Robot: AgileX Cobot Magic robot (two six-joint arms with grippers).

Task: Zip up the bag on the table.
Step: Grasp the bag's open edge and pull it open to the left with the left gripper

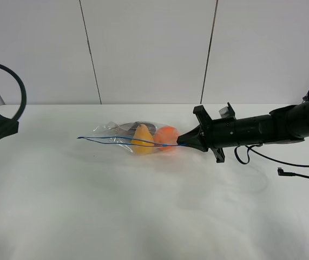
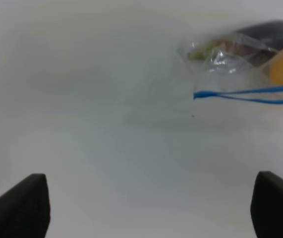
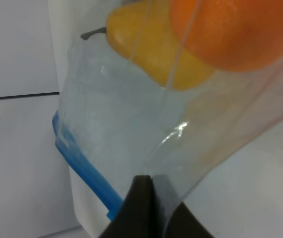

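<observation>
Right gripper is clamped on the right-hand end of the bag, which lies mid-frame on the table. Zip line appears parted; sealing is judged not yet done. Left gripper stands wide, empty, well apart.

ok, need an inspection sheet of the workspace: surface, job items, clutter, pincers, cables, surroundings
Surface: white table, smooth, no spills seen.
Job's things: bag lying on the table, holding pear, orange fruit, dark item; blue zip line strands apart, not zipped.
Clutter: nothing seen.
Grippers: right pincer shut on the bag's corner; left pincer open, short of the bag, holding nothing.
Cables: black cable trailing on the table under the right arm; cable loop at the left arm.
Surroundings: white panelled wall.
</observation>
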